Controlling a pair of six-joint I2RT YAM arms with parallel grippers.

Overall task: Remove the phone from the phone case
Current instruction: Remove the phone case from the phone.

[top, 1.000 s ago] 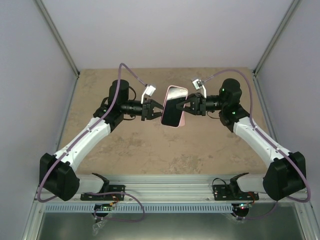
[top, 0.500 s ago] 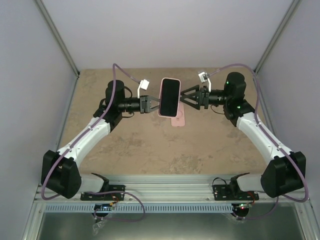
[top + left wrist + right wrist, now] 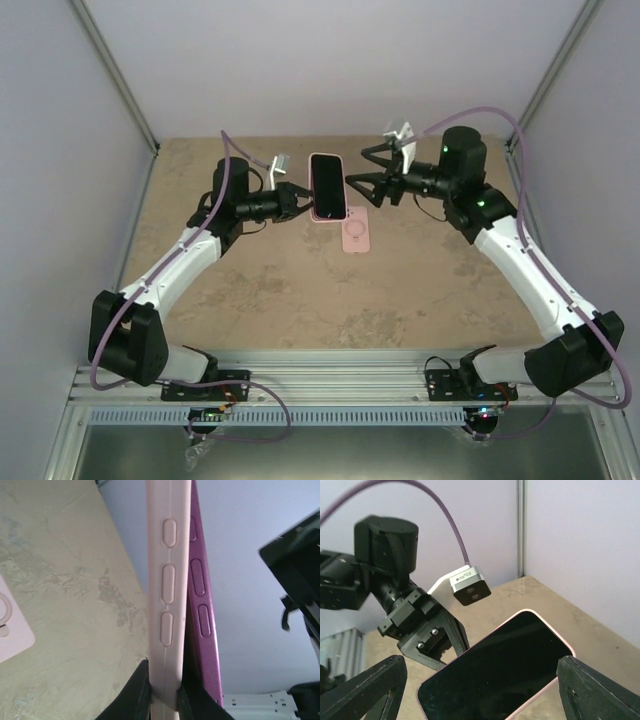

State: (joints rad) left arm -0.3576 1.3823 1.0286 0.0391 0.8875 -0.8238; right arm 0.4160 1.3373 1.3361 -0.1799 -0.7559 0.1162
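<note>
The phone (image 3: 325,185), black screen up, hangs above the table's back middle inside its pale pink phone case (image 3: 167,580). My left gripper (image 3: 298,195) is shut on the case's long left edge. In the left wrist view both fingers (image 3: 137,690) pinch the pink case wall, and the phone's purple side (image 3: 200,590) stands a little apart from it on the right. My right gripper (image 3: 358,170) is open just right of the phone and touches nothing. Its wrist view has the dark screen (image 3: 505,665) between the spread fingers.
A flat pink piece with a ring mark (image 3: 357,232) lies on the table just below and right of the held phone; it also shows in the left wrist view (image 3: 10,625). Pale walls and metal posts close in the tan table (image 3: 300,300).
The right gripper let go of the phone, opened wide and rose toward the table's back. The left arm carried the phone down and to the back left, turning it more upright.
</note>
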